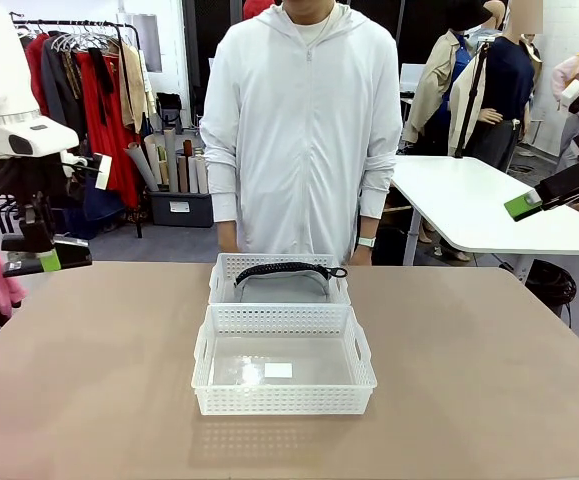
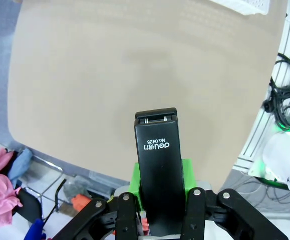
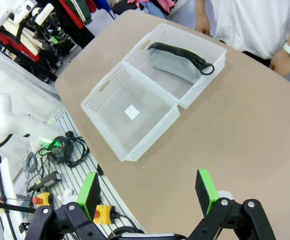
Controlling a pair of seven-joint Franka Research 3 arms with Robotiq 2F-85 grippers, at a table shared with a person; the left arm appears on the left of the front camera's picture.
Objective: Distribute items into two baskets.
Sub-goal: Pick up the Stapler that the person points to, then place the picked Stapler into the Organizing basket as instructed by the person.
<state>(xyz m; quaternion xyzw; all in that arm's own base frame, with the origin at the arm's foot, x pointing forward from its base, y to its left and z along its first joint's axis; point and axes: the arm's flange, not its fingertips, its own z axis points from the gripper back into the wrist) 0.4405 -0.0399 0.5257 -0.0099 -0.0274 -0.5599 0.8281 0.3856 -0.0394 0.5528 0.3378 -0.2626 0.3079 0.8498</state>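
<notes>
Two white baskets sit touching end to end in the middle of the brown desk (image 1: 89, 380). The near basket (image 1: 283, 403) holds nothing but its small label, and the far basket (image 1: 227, 272) holds the grey pouch (image 1: 281, 287) with its black braided handle on top. The left gripper (image 2: 161, 185) hangs above the desk's left edge, its green pads clamped on the black stapler (image 2: 159, 175). The right gripper (image 3: 149, 189) is raised off to the right, fingers spread wide with nothing between them. A person (image 1: 304, 120) stands behind the far basket.
</notes>
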